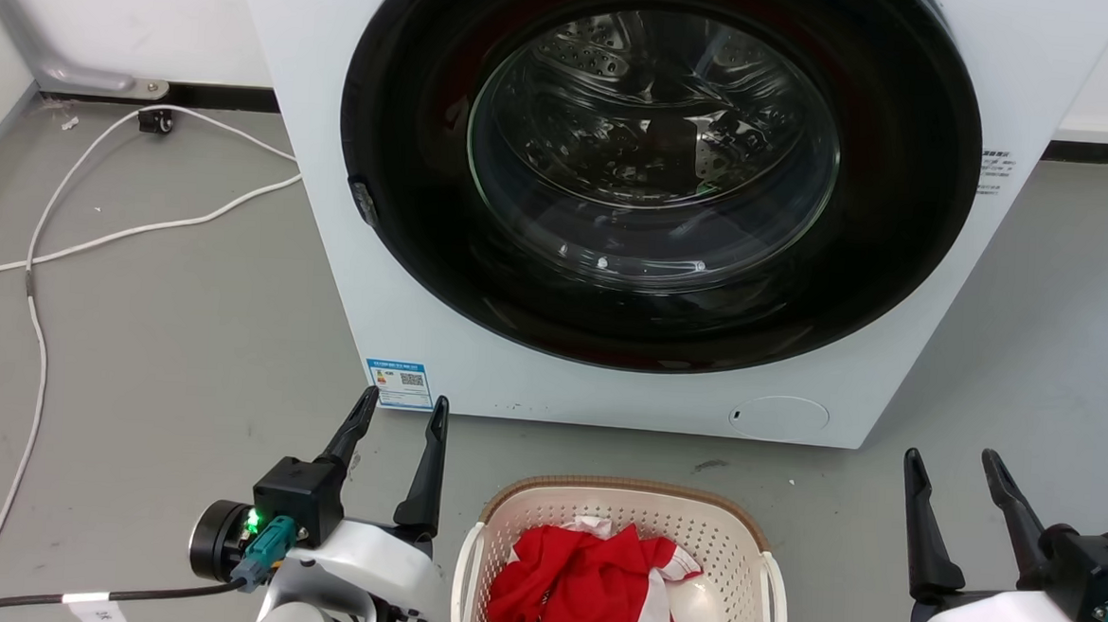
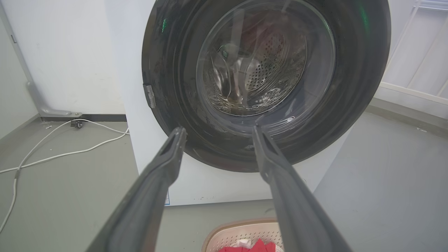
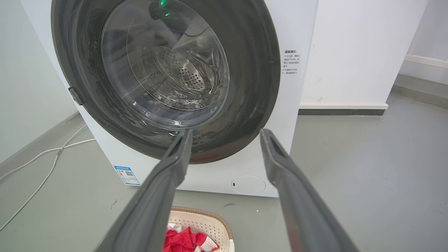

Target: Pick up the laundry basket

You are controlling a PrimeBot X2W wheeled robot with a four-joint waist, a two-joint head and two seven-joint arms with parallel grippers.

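The laundry basket (image 1: 741,534) stands on the grey floor at the bottom middle of the head view, cream with a brown rim and white side handles, holding red and white clothes (image 1: 587,588). My left gripper (image 1: 404,409) is open, to the left of the basket and apart from it. To the basket's right my right gripper (image 1: 954,457) is open too, with nothing between its fingers. The left wrist view catches the basket's (image 2: 241,227) far rim between my left gripper's (image 2: 218,129) fingers. Low in the right wrist view the basket (image 3: 206,218) shows beside my right gripper (image 3: 225,133).
A white front-loading washer (image 1: 404,275) with a shut dark round door (image 1: 656,165) stands just beyond the basket. White cables (image 1: 94,230) trail over the floor at the left. Walls run behind the washer.
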